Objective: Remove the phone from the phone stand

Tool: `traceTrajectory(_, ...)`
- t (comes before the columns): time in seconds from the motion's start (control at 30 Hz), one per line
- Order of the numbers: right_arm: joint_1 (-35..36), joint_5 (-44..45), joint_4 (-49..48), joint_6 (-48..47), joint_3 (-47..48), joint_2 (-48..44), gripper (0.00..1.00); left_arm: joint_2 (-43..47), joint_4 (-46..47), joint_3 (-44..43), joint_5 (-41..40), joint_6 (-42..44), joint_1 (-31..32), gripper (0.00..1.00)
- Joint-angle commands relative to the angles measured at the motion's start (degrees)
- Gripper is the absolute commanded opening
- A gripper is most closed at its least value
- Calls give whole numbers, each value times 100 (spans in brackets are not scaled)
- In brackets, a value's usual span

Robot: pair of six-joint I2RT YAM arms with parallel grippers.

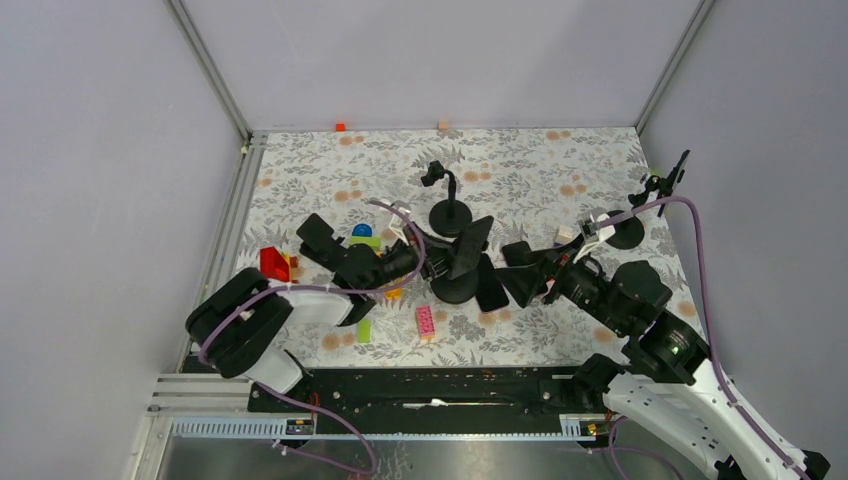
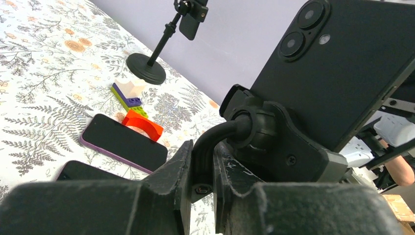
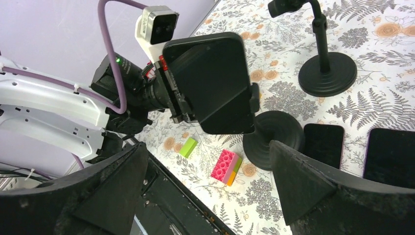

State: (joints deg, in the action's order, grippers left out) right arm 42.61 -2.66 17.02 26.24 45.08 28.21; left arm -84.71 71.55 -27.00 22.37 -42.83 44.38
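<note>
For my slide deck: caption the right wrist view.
Open right gripper faces the black smartphone clamped in its black round-based stand.

The left tool [image 2: 202,166] fills the bottom of the view, its two dark fingers [image 2: 169,169] pressed onto the curved neck of the black phone stand [image 2: 254,132]. The stand's clamp holds a black smartphone with two round camera lenses [image 2: 342,68], tilted, its back towards the camera. Beyond, on the table [image 2: 44,98] with its fern-and-flower print cloth, a dark phone with a purple edge [image 2: 125,143] lies flat just beside an orange arch-shaped block [image 2: 143,125]. Behind that sits a small stack of green, purple and cream bricks [image 2: 128,95]. A second dark phone [image 2: 80,171] shows partly above the tool. Farther back stands another black round-based stand [image 2: 147,68].
</note>
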Motion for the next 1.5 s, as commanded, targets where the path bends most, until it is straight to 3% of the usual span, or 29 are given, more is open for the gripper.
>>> traceTrajectory(0.0, 30, 231, -81, -140, -67, -106, 100, -318, 1238, -682, -99, 81, 22, 0)
traceTrajectory(0.2, 34, 397, 2, -203, -86, -102, 100, -523, 1250, -573, -200, 165, 21, 0)
traceTrajectory(0.6, 34, 44, -91, -372, 7, 435, 100, 307, 1248, 839, -937, 291, 18, 0)
traceTrajectory(0.87, 117, -549, -1326, -522, -468, 963, 100, 536, 1232, 1286, -1650, 112, 26, 0)
traceTrajectory(1.13, 822, 76, -2527, -1022, -523, 1681, 100, 596, 1230, 1428, -1837, 86, 20, 0)
traceTrajectory(1.47, 850, 74, -3411, -1089, -540, 2429, 100, 561, 1230, 1374, -1727, 117, 18, 0)
